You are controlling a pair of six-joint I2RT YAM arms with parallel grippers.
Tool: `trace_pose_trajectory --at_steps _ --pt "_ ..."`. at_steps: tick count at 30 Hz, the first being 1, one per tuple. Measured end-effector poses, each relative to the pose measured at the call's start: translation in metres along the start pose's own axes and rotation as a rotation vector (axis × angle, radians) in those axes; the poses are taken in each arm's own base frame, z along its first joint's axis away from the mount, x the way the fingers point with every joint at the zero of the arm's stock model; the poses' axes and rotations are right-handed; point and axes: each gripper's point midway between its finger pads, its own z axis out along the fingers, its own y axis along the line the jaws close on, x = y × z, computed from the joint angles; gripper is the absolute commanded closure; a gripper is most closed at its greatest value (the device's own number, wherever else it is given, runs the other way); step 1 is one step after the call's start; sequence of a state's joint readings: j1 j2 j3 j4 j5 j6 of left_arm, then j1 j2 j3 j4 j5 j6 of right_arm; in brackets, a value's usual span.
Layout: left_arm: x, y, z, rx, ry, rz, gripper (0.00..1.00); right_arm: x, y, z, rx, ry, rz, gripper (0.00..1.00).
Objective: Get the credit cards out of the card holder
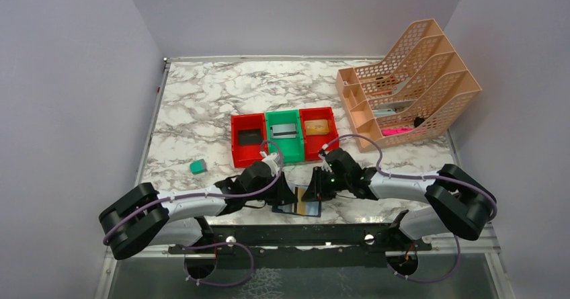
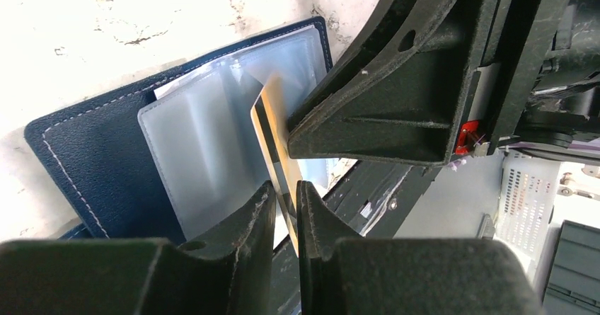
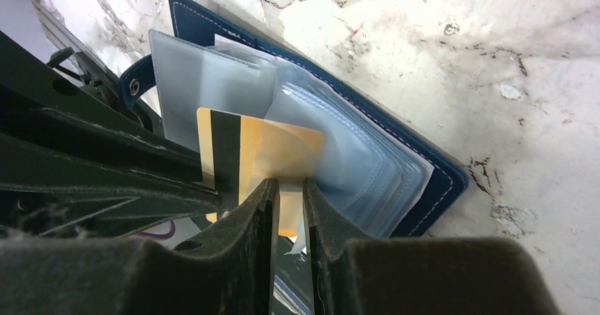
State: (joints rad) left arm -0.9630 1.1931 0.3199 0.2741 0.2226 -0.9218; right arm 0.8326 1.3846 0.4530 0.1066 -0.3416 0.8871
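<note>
You've got both arms meeting at near edge: L gripper [image 1: 288, 195] and R gripper [image 1: 313, 190] over open card holder [image 1: 289, 209], gold card [image 1: 310, 209] showing. Behind — red bin [image 1: 246, 160] w/ black card [image 1: 249, 137], green bin [image 1: 288, 156] w/ silver card [image 1: 285, 131].

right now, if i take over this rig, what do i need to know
Left pincer: not yet shut on the gold card, at its striped end.
Right pincer: nearly closed at the gold card; grip unclear.
Card holder: lying open, gold card partly out of its sleeve.
Done: a card seems to lie in each of the three bins.
Left: pull this card free and bin it; more cards in the sleeves cannot be told.
</note>
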Motion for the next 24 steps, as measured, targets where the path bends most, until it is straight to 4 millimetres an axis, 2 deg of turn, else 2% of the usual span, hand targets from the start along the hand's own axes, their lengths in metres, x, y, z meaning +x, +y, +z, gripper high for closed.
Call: trace_pose_trajectory --at_steps 5,11,17,24 --pt "0.001 0.001 0.004 -0.004 0.014 -0.002 0.82 -0.002 0.001 0.003 -0.001 0.000 0.002 0.75" --pt "0.001 0.002 0.006 -0.021 0.024 -0.002 1.00 -0.002 0.002 0.003 0.001 0.000 0.001 0.75" --pt "-0.006 0.005 0.001 -0.062 -0.004 0.009 1.00 -0.004 0.002 0.002 0.007 -0.013 -0.028 0.73" --pt "-0.024 0.000 -0.019 -0.079 -0.102 0.034 1.00 -0.018 -0.002 -0.016 0.058 -0.099 -0.116 0.70"
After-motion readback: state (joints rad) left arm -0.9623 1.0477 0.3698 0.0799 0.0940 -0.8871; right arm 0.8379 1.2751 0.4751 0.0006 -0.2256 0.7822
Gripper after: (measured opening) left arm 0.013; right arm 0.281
